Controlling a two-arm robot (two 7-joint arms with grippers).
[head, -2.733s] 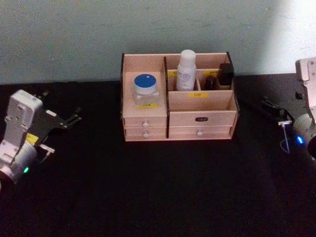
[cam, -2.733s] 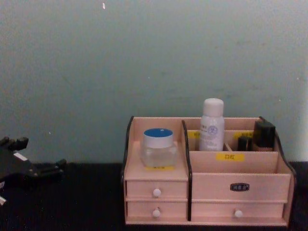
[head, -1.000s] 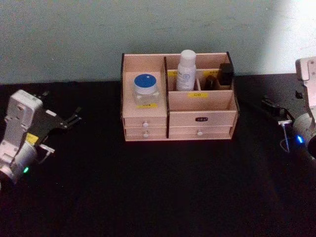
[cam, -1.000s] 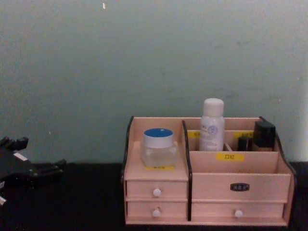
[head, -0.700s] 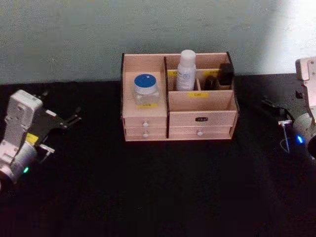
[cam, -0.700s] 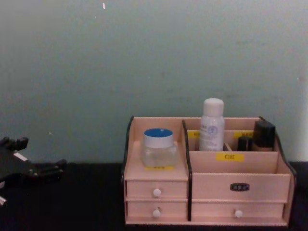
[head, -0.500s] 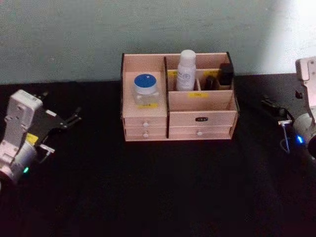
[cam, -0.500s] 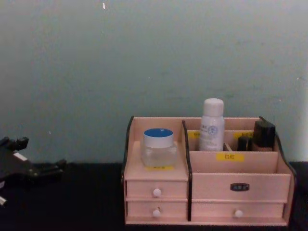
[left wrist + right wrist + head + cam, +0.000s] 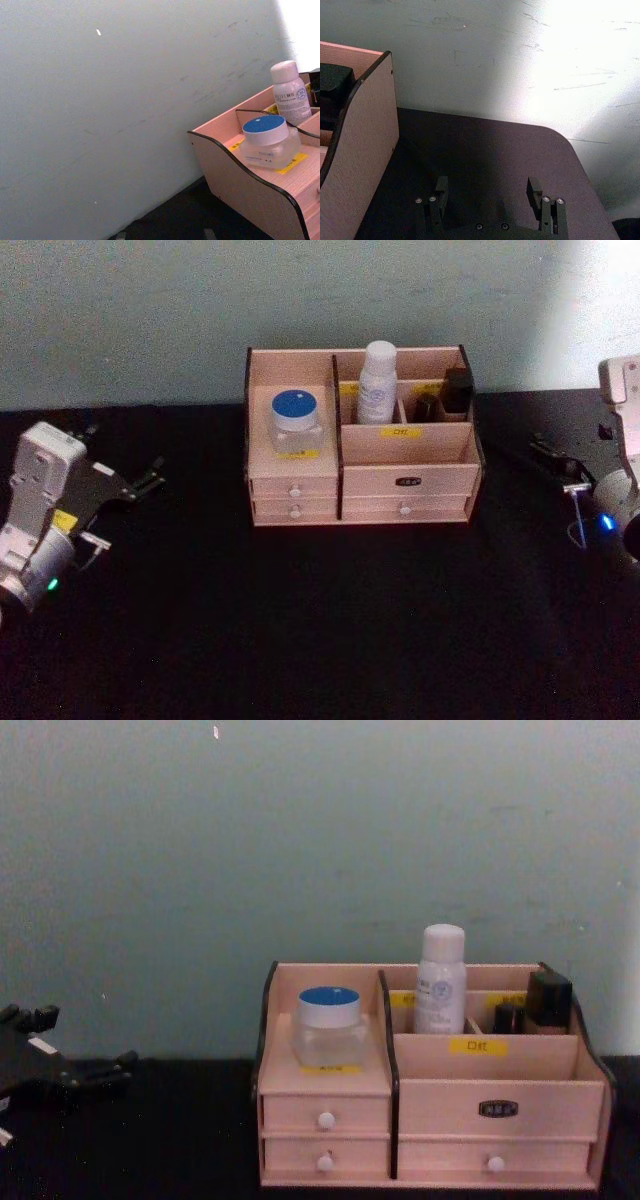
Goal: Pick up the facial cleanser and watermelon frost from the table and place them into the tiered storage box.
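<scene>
- Two grippers, both off the work. Left gripper (image 9: 140, 480) sits at the far left of the black table (image 9: 320, 620), well apart from the tiered storage box (image 9: 405, 445); fingers spread, nothing between them.
- Right gripper (image 9: 490, 192) sits at the far right, near the box's dark side edge; fingers apart, holding nothing.
- Change over the last few seconds: essentially none. Both arms stay where they were; contents of the box unmoved.
- Blue-lidded clear jar (image 9: 294, 420) stands on the box's left shelf. White bottle (image 9: 377, 382) stands upright in a far compartment right of centre. Dark items (image 9: 456, 390) fill the far-right slots.
- Cannot tell from labels which is the cleanser and which the watermelon frost.
- Judgement: nothing left on the table to pick; placing looks finished, arms retired.
</scene>
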